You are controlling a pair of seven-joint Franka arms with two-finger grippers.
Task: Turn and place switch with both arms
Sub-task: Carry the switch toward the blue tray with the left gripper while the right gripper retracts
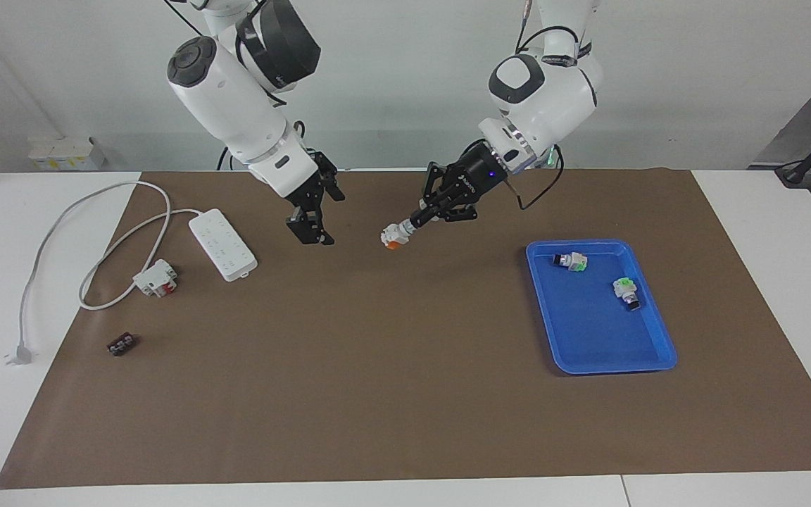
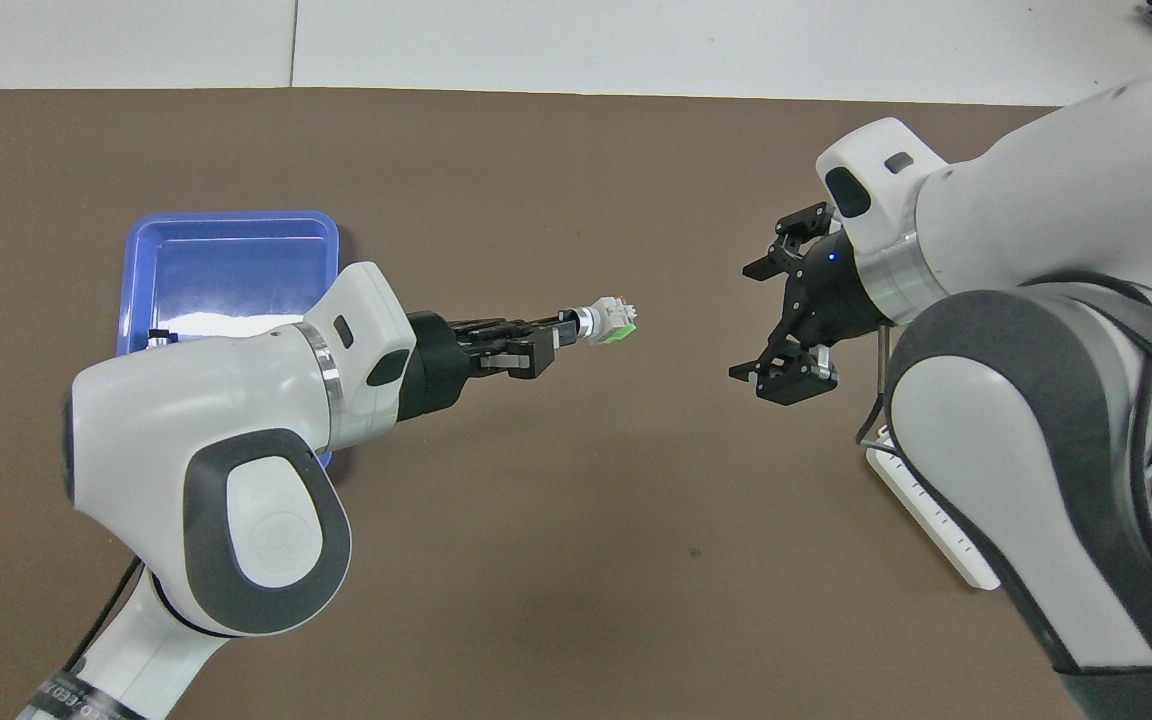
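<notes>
We see the left pincer (image 1: 414,223) clamped on the knob end of the switch (image 1: 393,238), holding it in the air over the brown paper mat (image 1: 405,394) on the tabletop (image 1: 786,232). The facing view shows an orange-red end on its white block; the overhead view shows a green face instead, and a silver collar. The right pincer (image 1: 312,227) hangs over the mat with jaws spread wide, apart from the switch. Only the facing view shows both green-ended switches (image 1: 571,262) in the glossy blue tray (image 1: 613,364), and the white power strip (image 1: 222,243) whole.
</notes>
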